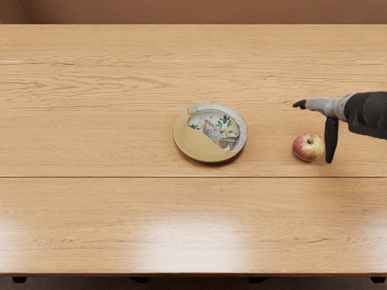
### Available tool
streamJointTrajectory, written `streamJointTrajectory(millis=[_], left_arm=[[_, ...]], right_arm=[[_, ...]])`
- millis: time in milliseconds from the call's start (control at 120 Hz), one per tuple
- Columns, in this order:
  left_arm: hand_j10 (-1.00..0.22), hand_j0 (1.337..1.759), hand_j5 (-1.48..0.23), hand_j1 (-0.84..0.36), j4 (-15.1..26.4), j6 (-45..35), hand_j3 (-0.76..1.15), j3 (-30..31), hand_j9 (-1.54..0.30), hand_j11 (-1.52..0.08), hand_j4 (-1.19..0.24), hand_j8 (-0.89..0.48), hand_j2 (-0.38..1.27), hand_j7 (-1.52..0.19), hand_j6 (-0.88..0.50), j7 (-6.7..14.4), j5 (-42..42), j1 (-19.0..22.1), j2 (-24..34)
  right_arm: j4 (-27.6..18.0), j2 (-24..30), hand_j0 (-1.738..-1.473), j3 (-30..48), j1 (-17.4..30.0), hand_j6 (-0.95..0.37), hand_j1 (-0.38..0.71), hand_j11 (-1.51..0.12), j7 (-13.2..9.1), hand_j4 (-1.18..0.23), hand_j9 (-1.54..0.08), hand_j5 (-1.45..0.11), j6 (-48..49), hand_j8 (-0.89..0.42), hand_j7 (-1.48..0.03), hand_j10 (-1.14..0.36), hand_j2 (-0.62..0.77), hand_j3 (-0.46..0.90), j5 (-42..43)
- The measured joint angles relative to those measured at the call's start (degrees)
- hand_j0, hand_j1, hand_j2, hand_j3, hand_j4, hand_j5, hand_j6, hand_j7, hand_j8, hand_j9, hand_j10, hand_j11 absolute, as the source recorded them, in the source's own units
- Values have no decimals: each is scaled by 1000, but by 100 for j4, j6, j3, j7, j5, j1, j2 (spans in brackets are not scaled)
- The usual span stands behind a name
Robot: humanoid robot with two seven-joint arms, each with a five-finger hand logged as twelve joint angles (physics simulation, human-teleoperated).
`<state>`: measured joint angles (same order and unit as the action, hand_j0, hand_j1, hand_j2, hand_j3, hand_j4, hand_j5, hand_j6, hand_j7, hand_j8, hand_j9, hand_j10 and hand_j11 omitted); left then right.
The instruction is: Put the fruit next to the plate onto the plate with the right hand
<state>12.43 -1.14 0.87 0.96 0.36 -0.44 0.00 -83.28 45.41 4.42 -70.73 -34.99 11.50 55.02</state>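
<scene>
Item: my right hand (327, 111), fingers (331, 142) wide and empty, just beside the apple (308, 147) near the table's (121, 211) right edge, placed to grasp it for the plate (196, 145)

Wooden worktop (91, 199) carries a plate (199, 148) near centre and an apple (308, 147) well to its right.

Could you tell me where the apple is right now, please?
In the head view, the red-and-yellow apple sits on the wooden table, right of the patterned yellow plate, just beside the open right hand.
</scene>
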Motion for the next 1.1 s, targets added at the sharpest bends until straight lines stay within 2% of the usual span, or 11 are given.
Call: streamJointTrajectory(millis=[208, 358, 500, 758, 1100], left_arm=[[0, 1658, 0, 349, 0, 0, 0, 0, 0, 0, 0, 0, 0, 0, 0, 0, 0, 0, 0], [0, 1658, 0, 349, 0, 0, 0, 0, 0, 0, 0, 0, 0, 0, 0, 0, 0, 0, 0], [0, 1658, 0, 349, 0, 0, 0, 0, 0, 0, 0, 0, 0, 0, 0, 0, 0, 0, 0], [0, 1658, 0, 349, 0, 0, 0, 0, 0, 0, 0, 0, 0, 0, 0, 0, 0, 0, 0], [0, 1658, 0, 349, 0, 0, 0, 0, 0, 0, 0, 0, 0, 0, 0, 0, 0, 0, 0]], right_arm=[[-32, -155, -1658, -9, 256, -113, -224, -137, -1, -111, -138, -138, -353, -112, -137, -110, -19, 0, 277], [-402, -113, -1658, -46, 446, -143, -189, -176, -1, -141, -176, -177, -931, -141, -176, -140, -25, 0, 538], [-531, -70, -1658, -212, 607, -157, -172, -194, -1, -154, -194, -194, -1390, -155, -194, -153, -27, 0, 770], [-536, -47, -1658, -280, 884, -167, -161, -207, -1, -165, -207, -208, -1678, -166, -207, -164, -29, 0, 945], [-464, -115, -1658, -288, 924, -203, -119, -253, -1, -200, -253, -254, -1713, -201, -253, -199, -35, 0, 962]])
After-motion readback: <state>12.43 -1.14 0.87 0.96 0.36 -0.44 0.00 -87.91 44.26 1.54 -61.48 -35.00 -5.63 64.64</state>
